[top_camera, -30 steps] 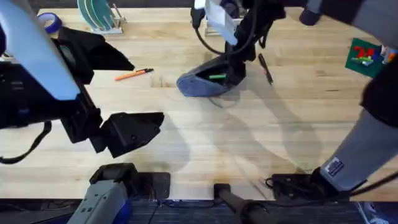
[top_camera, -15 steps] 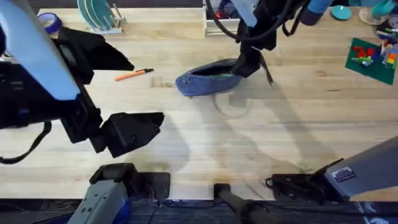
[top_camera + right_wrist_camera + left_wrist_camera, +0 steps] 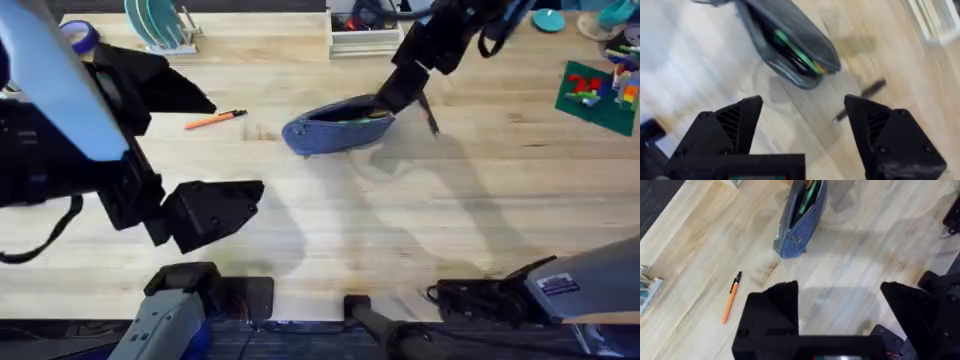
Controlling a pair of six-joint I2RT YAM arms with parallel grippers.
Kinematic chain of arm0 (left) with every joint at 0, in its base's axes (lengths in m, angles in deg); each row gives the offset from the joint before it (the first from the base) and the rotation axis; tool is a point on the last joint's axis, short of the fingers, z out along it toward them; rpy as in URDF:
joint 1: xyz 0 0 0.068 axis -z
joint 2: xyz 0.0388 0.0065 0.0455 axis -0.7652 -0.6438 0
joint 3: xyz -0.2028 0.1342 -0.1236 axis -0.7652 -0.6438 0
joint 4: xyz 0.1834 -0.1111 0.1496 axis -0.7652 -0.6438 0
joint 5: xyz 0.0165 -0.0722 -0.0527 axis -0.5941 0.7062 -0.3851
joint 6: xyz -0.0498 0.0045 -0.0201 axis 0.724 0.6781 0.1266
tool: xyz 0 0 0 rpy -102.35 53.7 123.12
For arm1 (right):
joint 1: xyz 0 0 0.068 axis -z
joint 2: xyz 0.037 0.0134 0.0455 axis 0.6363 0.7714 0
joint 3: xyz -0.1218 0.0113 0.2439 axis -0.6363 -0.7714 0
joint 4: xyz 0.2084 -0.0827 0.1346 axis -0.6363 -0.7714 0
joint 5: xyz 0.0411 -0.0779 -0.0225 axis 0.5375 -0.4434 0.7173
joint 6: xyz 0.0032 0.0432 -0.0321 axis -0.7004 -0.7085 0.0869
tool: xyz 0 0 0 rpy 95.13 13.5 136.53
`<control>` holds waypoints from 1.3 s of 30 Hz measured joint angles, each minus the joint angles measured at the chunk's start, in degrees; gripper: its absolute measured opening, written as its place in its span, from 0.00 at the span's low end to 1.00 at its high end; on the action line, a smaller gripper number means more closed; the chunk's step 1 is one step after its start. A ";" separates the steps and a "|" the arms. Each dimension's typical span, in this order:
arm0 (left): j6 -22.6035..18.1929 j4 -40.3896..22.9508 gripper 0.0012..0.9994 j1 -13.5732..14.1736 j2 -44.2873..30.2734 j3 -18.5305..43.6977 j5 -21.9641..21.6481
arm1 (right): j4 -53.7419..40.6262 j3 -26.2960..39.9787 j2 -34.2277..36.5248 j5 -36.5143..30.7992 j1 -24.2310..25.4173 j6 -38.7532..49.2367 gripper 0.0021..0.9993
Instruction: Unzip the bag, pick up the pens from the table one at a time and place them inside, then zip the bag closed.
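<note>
The blue-grey bag [image 3: 335, 126] lies mid-table with its zipper open, and green items show inside it [image 3: 792, 49]. My right gripper [image 3: 394, 96] hovers high above the bag's right end, open with nothing between its fingers [image 3: 802, 131]. A black pen [image 3: 428, 112] lies on the table right of the bag, also visible in the right wrist view [image 3: 860, 100]. An orange pen [image 3: 215, 119] lies to the bag's left. My left gripper [image 3: 212, 212] hangs high over the near-left table, open and empty [image 3: 840, 311], with the bag [image 3: 799, 220] and the orange pen [image 3: 730, 298] beyond it.
Along the far edge stand a rack of green plates [image 3: 155, 22], a blue tape roll [image 3: 80, 38] and a white tray [image 3: 360, 38]. A green brick plate [image 3: 594, 92] and a teal bowl [image 3: 548, 18] sit at the far right.
My right gripper has lifted off the bag's right end and drawn back toward the far right. The bag has settled flatter. The left arm has not moved.
</note>
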 joint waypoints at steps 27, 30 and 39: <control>0.00 0.01 1.00 0.00 0.00 0.00 0.00 | 3.23 -6.51 -0.48 -8.27 7.16 -24.06 1.00; 0.00 0.01 1.00 0.00 0.00 0.00 0.00 | 5.11 -8.23 -0.48 -8.26 8.26 -24.49 1.00; 0.00 0.00 0.99 0.00 0.00 0.00 0.00 | 11.18 -11.63 -0.13 -8.28 10.54 -27.33 1.00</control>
